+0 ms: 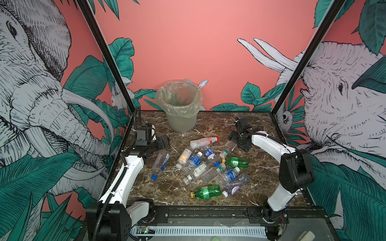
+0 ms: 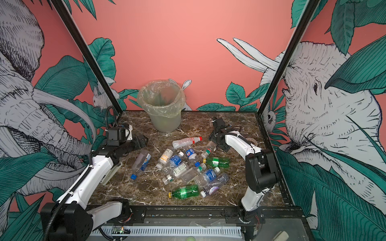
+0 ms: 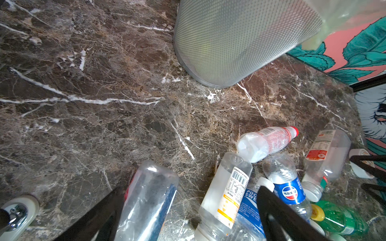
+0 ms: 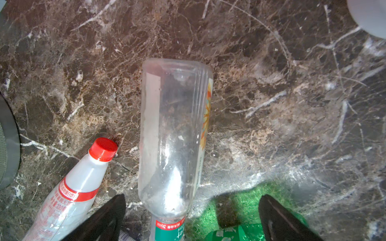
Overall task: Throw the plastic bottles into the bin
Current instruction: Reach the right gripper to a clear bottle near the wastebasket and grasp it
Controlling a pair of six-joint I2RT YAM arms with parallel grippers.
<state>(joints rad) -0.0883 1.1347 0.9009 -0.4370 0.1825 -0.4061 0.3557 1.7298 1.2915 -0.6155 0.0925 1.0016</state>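
Note:
The bin (image 1: 179, 104) stands at the back of the marble table (image 1: 261, 177), lined with a clear bag. Several plastic bottles (image 1: 208, 167) lie in a loose pile in front of it, two of them green (image 1: 205, 192). My left gripper (image 3: 191, 191) hangs open above the pile's left side, over a clear blue-labelled bottle (image 3: 146, 200) and an orange-labelled one (image 3: 225, 192). My right gripper (image 4: 192, 200) is open too, low over a clear bottle (image 4: 173, 135) whose neck lies between its fingers, apart from both. A red-capped bottle (image 4: 73, 187) lies beside it.
A beige ring of tape (image 2: 250, 141) lies behind the right arm near the table's right edge. Black frame posts (image 1: 110, 62) rise at both back corners. The bin's grey wall (image 3: 240, 41) is close ahead of the left gripper. A black rail (image 1: 208, 212) runs along the front.

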